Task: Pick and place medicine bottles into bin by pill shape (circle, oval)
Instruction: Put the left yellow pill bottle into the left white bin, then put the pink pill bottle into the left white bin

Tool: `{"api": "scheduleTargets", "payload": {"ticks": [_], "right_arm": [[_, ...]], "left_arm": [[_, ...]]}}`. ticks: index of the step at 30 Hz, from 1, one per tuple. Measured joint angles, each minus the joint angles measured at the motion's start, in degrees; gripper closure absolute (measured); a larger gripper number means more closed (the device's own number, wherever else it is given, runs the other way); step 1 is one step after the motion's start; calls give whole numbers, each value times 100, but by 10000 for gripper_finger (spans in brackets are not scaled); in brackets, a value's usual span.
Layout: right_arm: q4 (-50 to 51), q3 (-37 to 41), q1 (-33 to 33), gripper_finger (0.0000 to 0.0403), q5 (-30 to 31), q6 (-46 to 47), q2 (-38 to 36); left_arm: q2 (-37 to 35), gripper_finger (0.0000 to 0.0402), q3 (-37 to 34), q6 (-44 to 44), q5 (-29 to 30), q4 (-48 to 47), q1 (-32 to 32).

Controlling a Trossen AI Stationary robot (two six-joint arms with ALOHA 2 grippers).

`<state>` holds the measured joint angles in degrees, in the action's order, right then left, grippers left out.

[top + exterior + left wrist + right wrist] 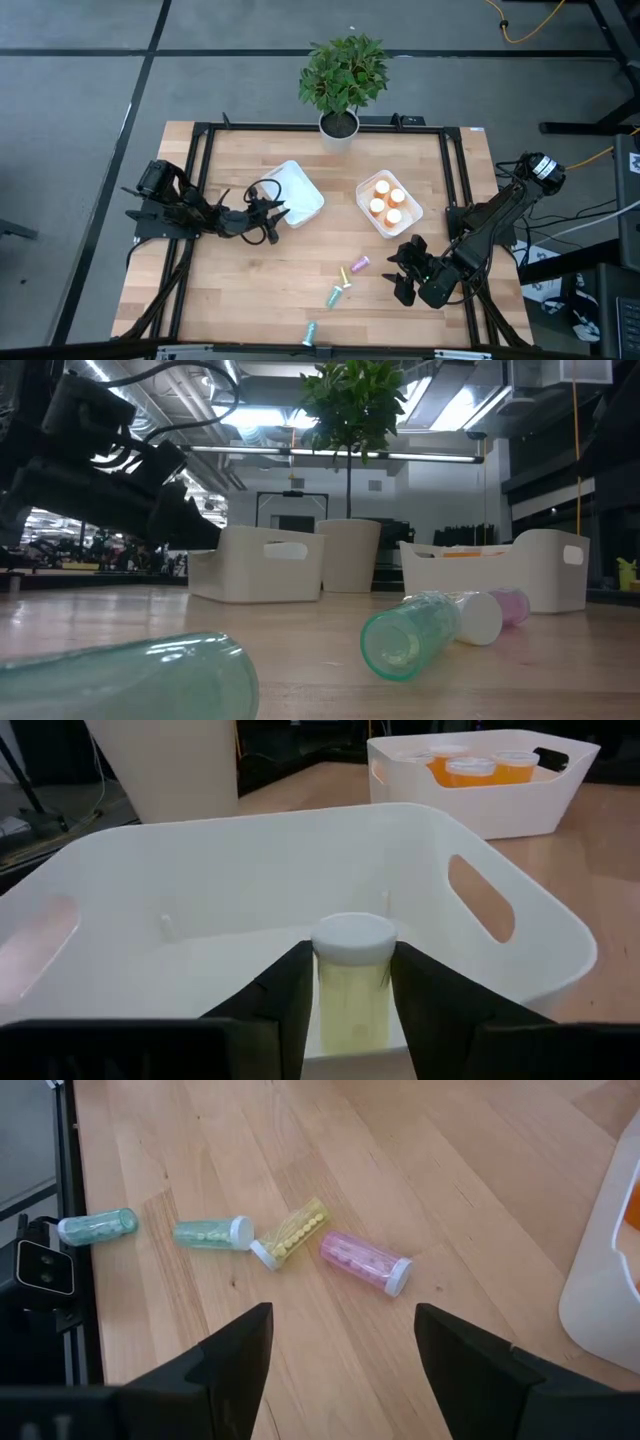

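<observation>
The wooden table (250, 275) carries everything, with a potted plant (343, 80) standing at the middle of its far edge. The left arm reaches in from the left side and the right arm from the right side.

Two white bins sit side by side in front of the plant. The left bin (293, 193) shows white inside except for one bottle at its near edge. The right bin (388, 205) holds four orange bottles (387, 202) standing upright with their white caps up.

The left end effector (268, 222) is at the near rim of the left bin. In the left wrist view its fingers (275, 1000) stand on either side of an upright yellow-green bottle (352, 982) with a white cap, inside the bin; whether they press it or have let go I cannot tell.

The right end effector (408, 270) hangs over bare table near the right bin's near corner, its fingers spread apart with nothing between them.

Four bottles lie on their sides on the table between the two arms: a purple bottle (359, 264), a yellow bottle (343, 273) just beside it, a teal bottle (336, 295) touching the yellow one's cap end, and a second teal bottle (309, 333) well apart by the near edge.
</observation>
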<state>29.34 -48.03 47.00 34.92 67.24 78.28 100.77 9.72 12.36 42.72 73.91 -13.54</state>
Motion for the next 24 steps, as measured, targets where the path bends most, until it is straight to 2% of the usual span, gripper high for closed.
{"api": "scheduleTargets", "payload": {"ticks": [17,24], "right_arm": [[0,0,0,157,-2,0,0],[0,0,0,157,-2,0,0]], "left_arm": [[0,250,0,110,2,28,0],[0,248,0,-367,36,728,0]]}}
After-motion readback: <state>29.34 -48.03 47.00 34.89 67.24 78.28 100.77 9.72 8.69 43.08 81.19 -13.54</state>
